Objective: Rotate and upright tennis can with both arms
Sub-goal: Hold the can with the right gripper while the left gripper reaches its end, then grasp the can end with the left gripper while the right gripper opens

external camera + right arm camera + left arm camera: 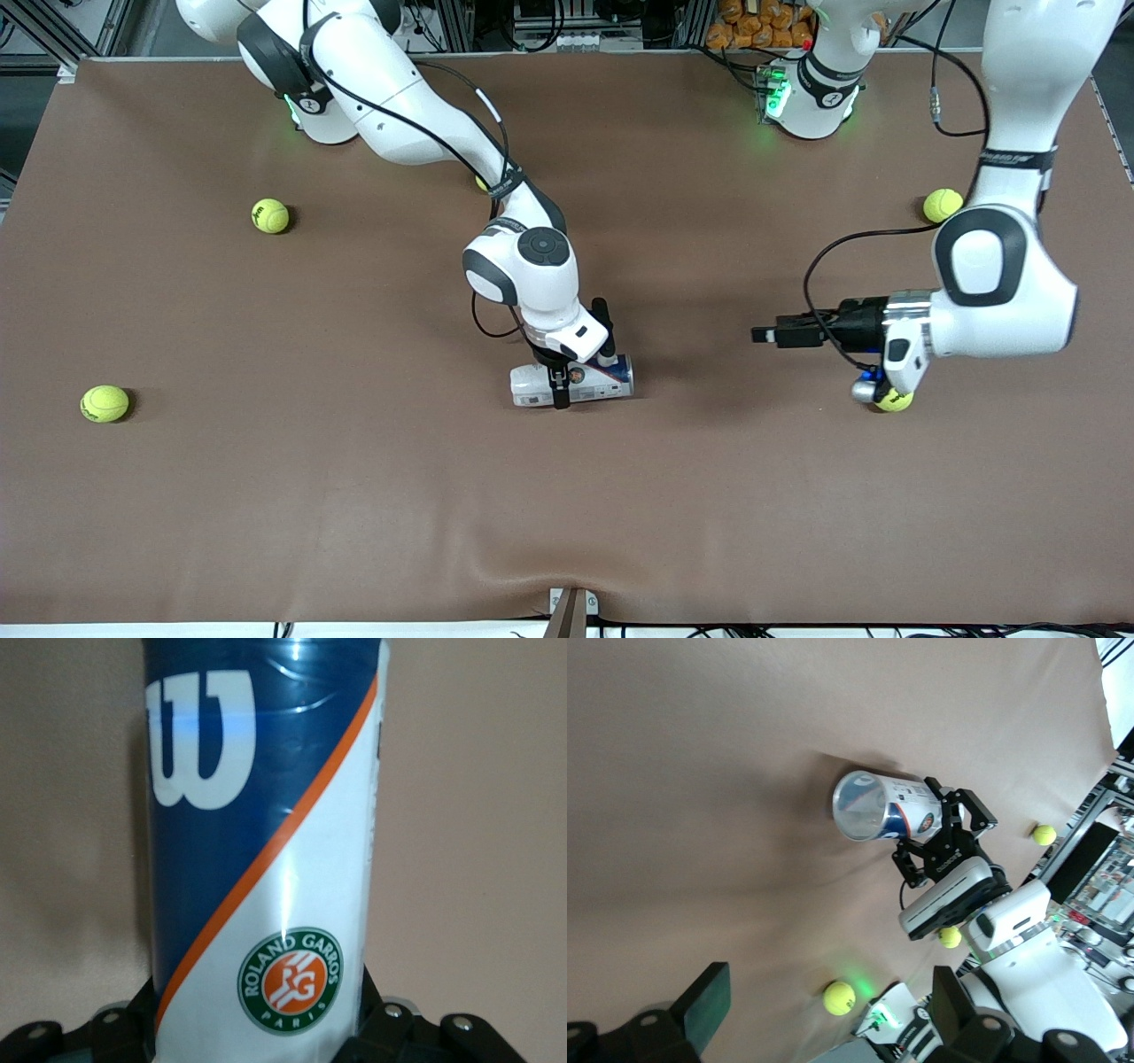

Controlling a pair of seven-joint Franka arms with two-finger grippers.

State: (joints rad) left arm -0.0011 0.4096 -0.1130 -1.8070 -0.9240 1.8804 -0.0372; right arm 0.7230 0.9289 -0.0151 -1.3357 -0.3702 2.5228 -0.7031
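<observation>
While the tennis can [571,383] lies on its side near the middle of the brown table [354,496], the right gripper [580,368] reaches down onto it from the twelve o'clock edge, where its arm is based. The can's long axis runs from nine to three o'clock in the front view. Its white end points to nine and its navy end, with the open silvery-rimmed mouth, points to three. The right gripper sits astride the can about midway along it. Whether it clamps the can or only straddles it I cannot tell. The right wrist view shows the can's white "W", an orange stripe and a round green and orange badge close up.

At three o'clock from the can and well apart from it, the left gripper [764,335] moves above the table, tilted downward and aimed at the can's open mouth. Its pincer is spread wide with nothing in it.

Yellow-green balls are scattered about. One ball [270,215] is at ten o'clock from the can, and another ball [104,403] is out at nine o'clock near the table's end. A third ball [942,206] is at two o'clock, and a fourth ball [895,400] is half covered by the left arm's wrist at three o'clock.
</observation>
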